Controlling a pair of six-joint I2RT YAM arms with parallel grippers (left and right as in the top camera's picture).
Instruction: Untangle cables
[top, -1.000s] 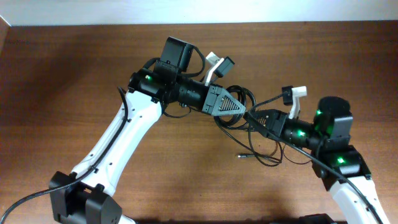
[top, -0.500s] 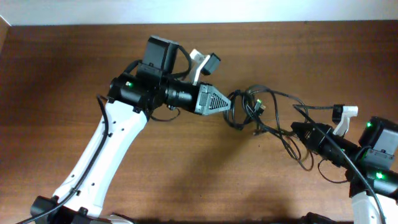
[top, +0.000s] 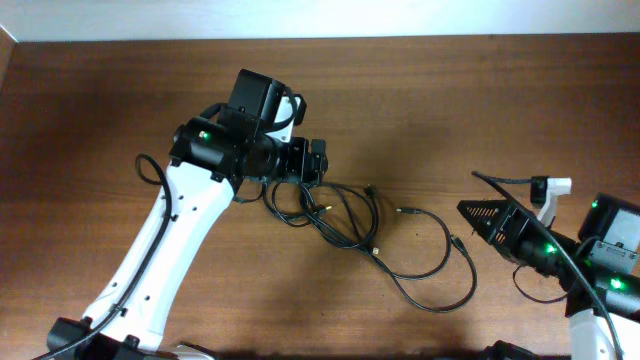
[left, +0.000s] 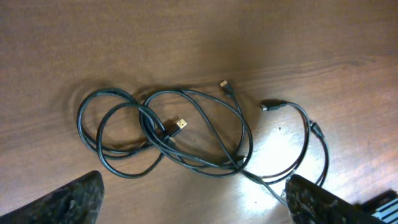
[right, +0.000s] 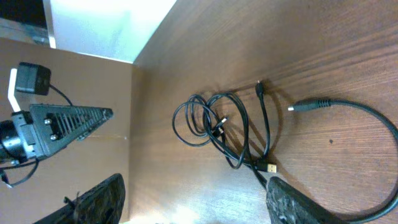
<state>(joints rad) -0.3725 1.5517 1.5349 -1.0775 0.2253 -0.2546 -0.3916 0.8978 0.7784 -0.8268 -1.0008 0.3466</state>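
Three black cables (top: 335, 215) lie loose on the wooden worktop (top: 100, 120) between two robot arms, and neither arm is touching them. Most of the cord sits in a cluster of overlapping loops just beside the left tool (left: 193, 182). Its two fingers (left: 81, 199) stand wide apart at the bottom corners of the left wrist view, with nothing between them but worktop and cord. A gold-coloured plug (left: 180, 124) rests inside the loops, and a second, dark plug (left: 227, 87) pokes out at their upper edge. From the cluster two cords run toward the right arm in broad open curves, their plug ends (top: 405, 211) lying apart from the coils. The right tool (right: 196, 182) sits near the far side of those curves, clear of the cord. It too is spread open and empty, its tip pointed toward the loops. Whether the looped cords are knotted together or merely lie across one another cannot be told from any of the three views.
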